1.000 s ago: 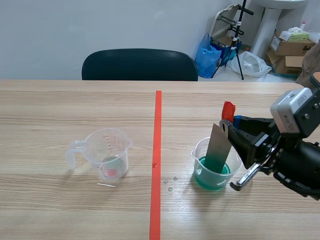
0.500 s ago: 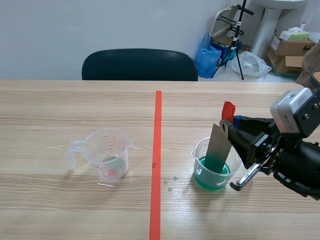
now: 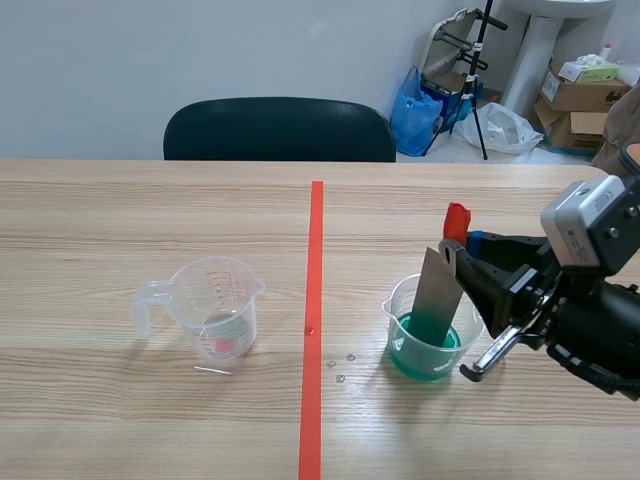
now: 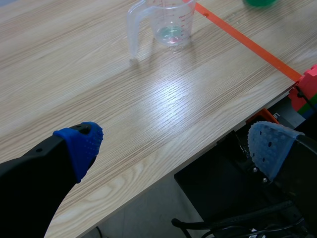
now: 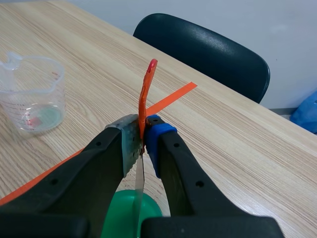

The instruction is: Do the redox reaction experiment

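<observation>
Fingers of my right gripper point(image 5: 142, 144): 2, clamped on metal strip point(image 3: 437, 288), lower end dipped in beaker point(image 3: 396, 303) of green liquid point(image 3: 425, 347). I judge it best held upright, steady, off the wall. My left gripper point(image 4: 173, 144): spread, empty, well apart from measuring jug point(image 3: 215, 290) holding a greenish trace at its bottom.

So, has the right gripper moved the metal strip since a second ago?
No. The right gripper holds the metal strip in the same spot, lower end in the beaker of green liquid, just as far from the tape line.
</observation>
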You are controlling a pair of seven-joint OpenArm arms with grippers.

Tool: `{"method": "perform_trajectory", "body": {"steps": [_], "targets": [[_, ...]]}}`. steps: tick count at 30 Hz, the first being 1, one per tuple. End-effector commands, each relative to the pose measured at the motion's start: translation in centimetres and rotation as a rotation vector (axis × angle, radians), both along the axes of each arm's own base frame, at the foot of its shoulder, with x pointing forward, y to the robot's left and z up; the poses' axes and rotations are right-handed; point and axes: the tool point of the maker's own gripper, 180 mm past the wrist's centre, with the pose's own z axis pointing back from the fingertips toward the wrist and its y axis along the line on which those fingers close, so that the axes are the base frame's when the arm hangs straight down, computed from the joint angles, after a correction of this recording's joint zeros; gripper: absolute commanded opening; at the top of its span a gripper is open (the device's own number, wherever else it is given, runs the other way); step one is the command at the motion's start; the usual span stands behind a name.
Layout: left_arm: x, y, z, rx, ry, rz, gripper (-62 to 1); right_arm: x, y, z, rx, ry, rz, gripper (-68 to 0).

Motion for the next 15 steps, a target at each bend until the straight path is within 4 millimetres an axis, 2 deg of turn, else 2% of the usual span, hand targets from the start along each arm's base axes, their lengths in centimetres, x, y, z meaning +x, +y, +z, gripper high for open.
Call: {"method": "perform_trajectory", "body": {"steps": [1,15], "targets": [[0.28,-0.26,0.51,-0.016,-0.022,0.000,1.4,0.45,-0.10,0.61,0.003,-0.018,-0.002,-65.6],[0.28,-0.26,0.51,-0.016,-0.022,0.000,1.4,0.32,-0.17,0.49,0.001,-0.015,-0.003,-65.6]]}}
